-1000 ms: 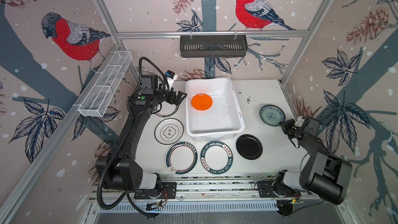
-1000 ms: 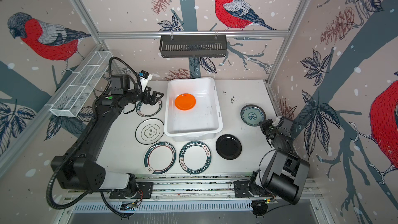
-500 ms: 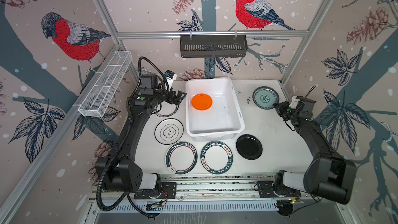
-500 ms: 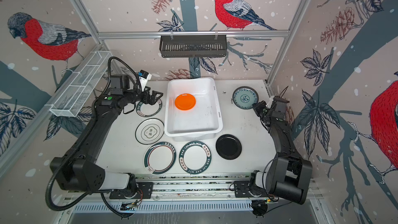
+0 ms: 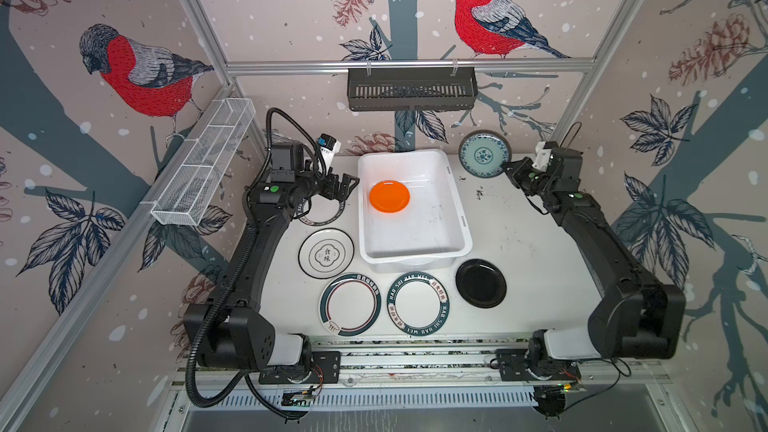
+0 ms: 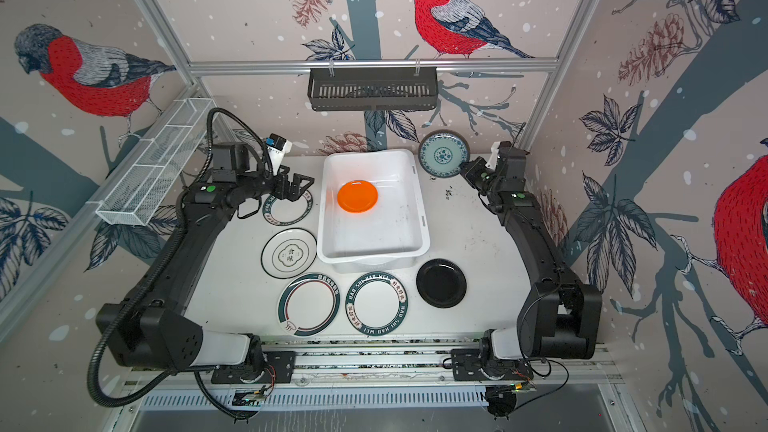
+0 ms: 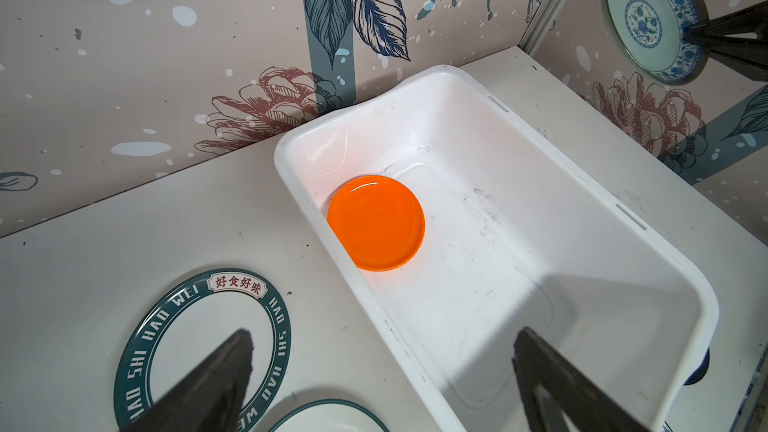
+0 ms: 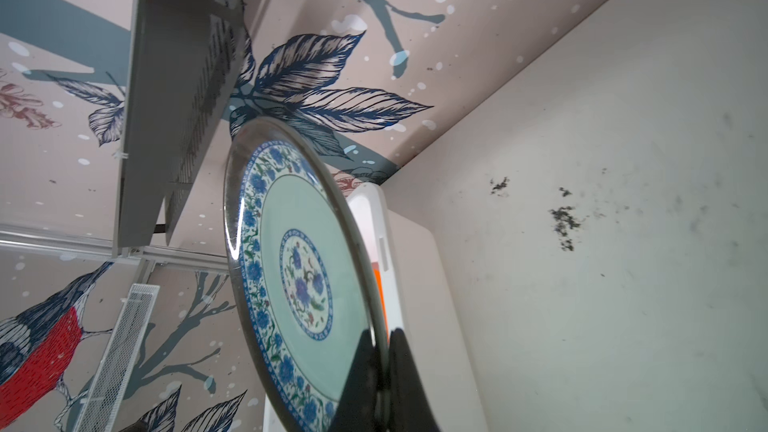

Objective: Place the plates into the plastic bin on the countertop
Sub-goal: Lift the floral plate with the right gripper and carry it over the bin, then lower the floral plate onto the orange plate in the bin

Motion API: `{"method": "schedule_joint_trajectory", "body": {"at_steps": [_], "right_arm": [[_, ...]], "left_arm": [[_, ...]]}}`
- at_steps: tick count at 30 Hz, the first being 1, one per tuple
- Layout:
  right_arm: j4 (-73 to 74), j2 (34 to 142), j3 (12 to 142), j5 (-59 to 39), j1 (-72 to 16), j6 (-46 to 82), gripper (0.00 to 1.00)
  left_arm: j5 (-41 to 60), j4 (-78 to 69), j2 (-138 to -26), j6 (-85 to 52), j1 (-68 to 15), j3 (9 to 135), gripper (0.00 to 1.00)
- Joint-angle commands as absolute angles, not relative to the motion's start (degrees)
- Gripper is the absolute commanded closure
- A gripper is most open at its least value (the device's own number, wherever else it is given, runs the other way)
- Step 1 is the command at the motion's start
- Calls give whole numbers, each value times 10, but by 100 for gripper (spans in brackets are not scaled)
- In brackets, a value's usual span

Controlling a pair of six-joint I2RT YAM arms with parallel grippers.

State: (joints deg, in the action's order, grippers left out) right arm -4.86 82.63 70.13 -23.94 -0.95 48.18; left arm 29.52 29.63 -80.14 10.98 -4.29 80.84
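Note:
My right gripper is shut on the rim of the teal-patterned plate. It holds the plate tilted in the air by the far right corner of the white plastic bin. An orange plate lies inside the bin. My left gripper hangs open and empty over the bin's left rim and a lettered plate. On the countertop lie a black-rimmed plate, two green-rimmed plates and a black plate.
A black slotted rack hangs on the back wall above the bin. A white wire-mesh basket is fixed to the left wall. Aluminium rails edge the front, and patterned walls close in three sides.
My right arm has lifted the teal-patterned plate off the right side of the countertop and carried it up and back toward the bin's far corner. The left arm has stayed still.

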Motion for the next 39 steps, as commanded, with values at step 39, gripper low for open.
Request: {"method": "schedule_joint_trajectory", "body": {"at_steps": [39], "right_arm": [[-82,1192,929,-175,-287,449,94]], "left_arm": [[298,292,-784,104,-43,824,3]]}}
